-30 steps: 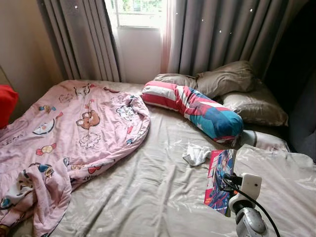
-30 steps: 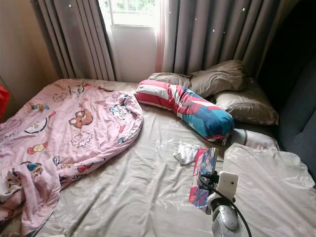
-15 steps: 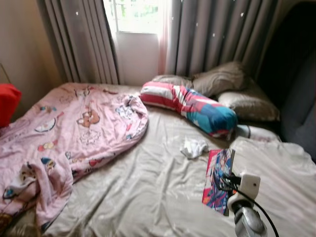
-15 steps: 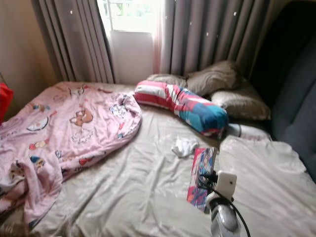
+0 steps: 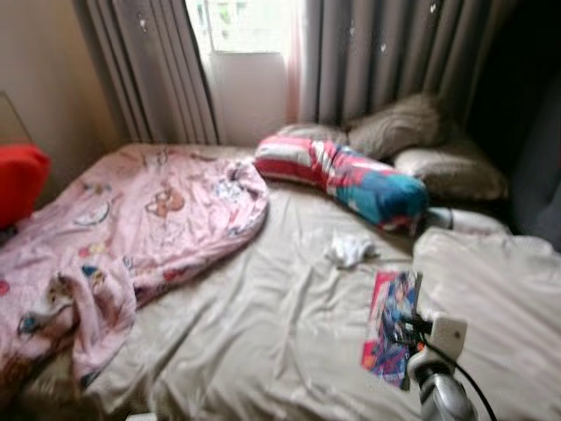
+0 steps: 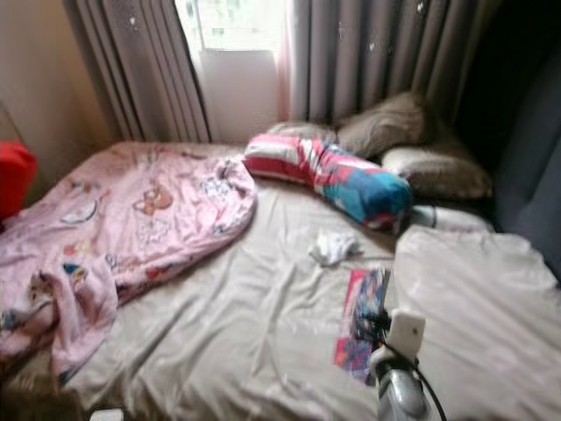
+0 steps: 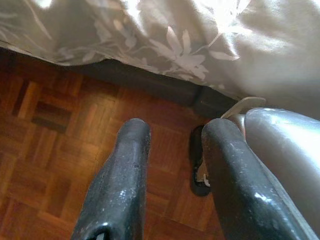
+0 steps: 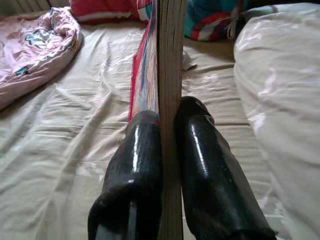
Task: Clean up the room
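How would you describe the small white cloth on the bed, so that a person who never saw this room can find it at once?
Start at the long striped bolster of red, white and blue that lies across the head of the bed. Just in front of its blue end, on the bare beige sheet, lies the small white cloth. It is crumpled and plain, unlike the large pink cartoon blanket and the colourful book in the right gripper.
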